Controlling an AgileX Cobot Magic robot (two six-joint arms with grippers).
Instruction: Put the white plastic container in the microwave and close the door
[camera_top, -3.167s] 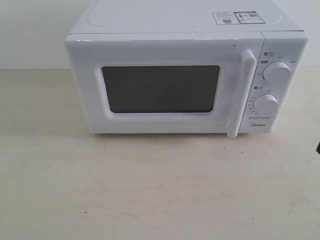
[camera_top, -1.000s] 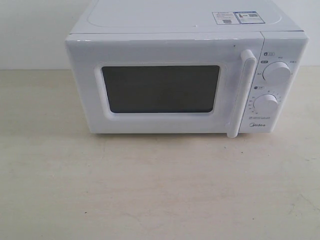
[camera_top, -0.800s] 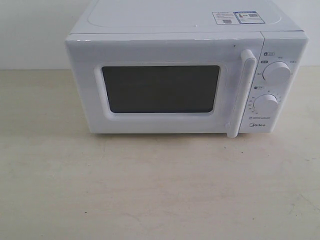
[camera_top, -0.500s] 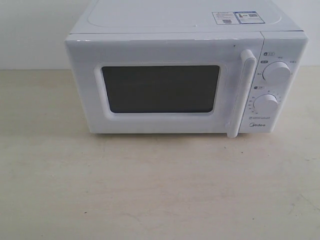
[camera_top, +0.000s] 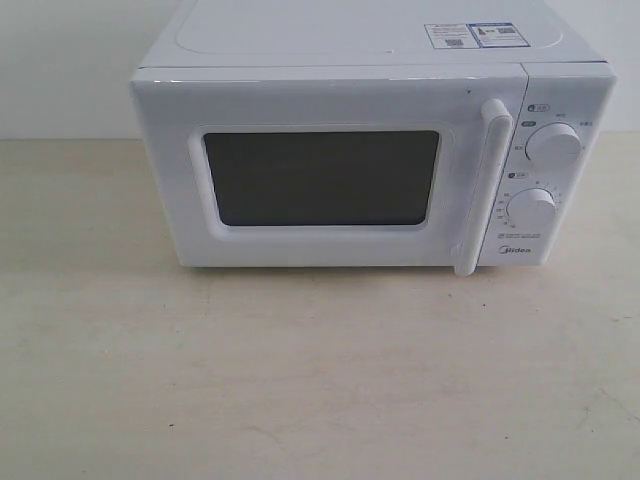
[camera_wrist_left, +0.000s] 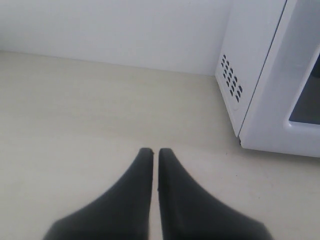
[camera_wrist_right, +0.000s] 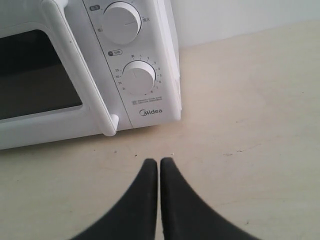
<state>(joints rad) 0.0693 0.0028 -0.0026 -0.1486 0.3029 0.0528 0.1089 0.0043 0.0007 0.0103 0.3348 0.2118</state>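
Note:
The white microwave (camera_top: 370, 160) stands at the back of the table with its door (camera_top: 320, 175) closed and the bar handle (camera_top: 483, 185) upright beside the two knobs. The white plastic container is out of view in every frame. No arm shows in the exterior view. My left gripper (camera_wrist_left: 155, 150) is shut and empty over bare table, off the microwave's vented side (camera_wrist_left: 232, 82). Shut and empty as well, my right gripper (camera_wrist_right: 158, 161) hovers over the table in front of the knob panel (camera_wrist_right: 137, 77), a short way back from it.
The pale wooden table (camera_top: 320, 380) stretches in front of and beside the microwave. A white wall (camera_wrist_left: 115, 30) runs behind it. A sticker (camera_top: 472, 35) lies on the microwave's top.
A dark bit of the right arm at the exterior view's right edge 3.2 s ago has gone from sight. My right gripper has moved down and sideways.

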